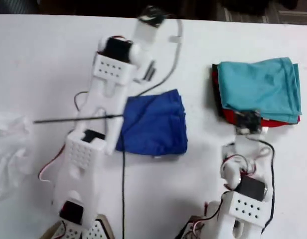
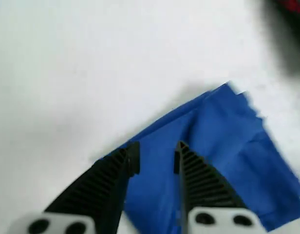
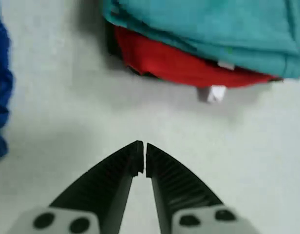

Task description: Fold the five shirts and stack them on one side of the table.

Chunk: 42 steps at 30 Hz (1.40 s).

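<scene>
In the high view, a folded blue shirt (image 1: 153,122) is laid flat at the centre of the white table (image 1: 39,55), nearly square, its slightly longer axis running left to right. At the upper right a stack is seen: a teal shirt (image 1: 260,87) on top, long axis left to right, over a red shirt (image 1: 280,121) whose lower edge sticks out. A crumpled white shirt (image 1: 9,149) is left at the left edge. The right gripper (image 1: 249,121) is seen at the stack's lower edge. In the left wrist view, the blue shirt (image 2: 228,146) is shown running diagonally, one corner pointed to the upper right; the left gripper (image 2: 156,156) is held partly open above the shirt's edge with nothing between its fingers, and contact with the cloth cannot be judged. In the right wrist view, the teal shirt (image 3: 203,24) and red shirt (image 3: 174,63) are stretched across the top, a small white tag (image 3: 212,92) hanging from them; the right gripper (image 3: 143,158) is closed to a thin slit, empty, over bare table (image 3: 247,146) near the stack.
</scene>
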Tool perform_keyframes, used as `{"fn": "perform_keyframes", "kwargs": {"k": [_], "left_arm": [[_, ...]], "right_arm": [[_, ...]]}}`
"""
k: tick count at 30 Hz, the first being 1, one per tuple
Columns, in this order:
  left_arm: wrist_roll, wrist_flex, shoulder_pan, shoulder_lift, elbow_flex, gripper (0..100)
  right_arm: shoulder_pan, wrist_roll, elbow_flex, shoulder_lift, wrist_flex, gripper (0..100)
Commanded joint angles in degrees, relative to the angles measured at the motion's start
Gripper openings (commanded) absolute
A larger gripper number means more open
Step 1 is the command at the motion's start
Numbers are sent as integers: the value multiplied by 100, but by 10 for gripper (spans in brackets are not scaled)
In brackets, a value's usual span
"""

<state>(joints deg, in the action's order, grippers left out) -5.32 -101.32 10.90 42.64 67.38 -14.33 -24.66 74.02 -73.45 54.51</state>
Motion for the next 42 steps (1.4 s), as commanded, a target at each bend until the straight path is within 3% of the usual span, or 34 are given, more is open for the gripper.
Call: {"fn": "perform_keyframes", "kwargs": {"k": [1, 8, 15, 21, 30, 35, 42], "left_arm": [[-281, -88, -325, 26, -409, 142], [-308, 220, -352, 730, -567, 142], [-299, 369, -668, 1301, -558, 142], [-325, 484, -721, 1591, -567, 142], [-334, 624, -1152, 1644, -558, 142], [-334, 571, -1099, 1556, -532, 142], [-325, -123, -949, 1204, 251, 142]], "right_arm": [[1147, -9, -791, 295, 347, 18], [2923, 607, -2136, 2448, 321, 18], [3565, 1240, -3429, 4778, 321, 18], [3310, 1231, -3314, 6062, -92, 18], [2677, 905, -2822, 6765, -567, 18], [2343, 870, -2875, 6484, -409, 18], [2527, 695, -3640, 4989, 479, 18]]}}
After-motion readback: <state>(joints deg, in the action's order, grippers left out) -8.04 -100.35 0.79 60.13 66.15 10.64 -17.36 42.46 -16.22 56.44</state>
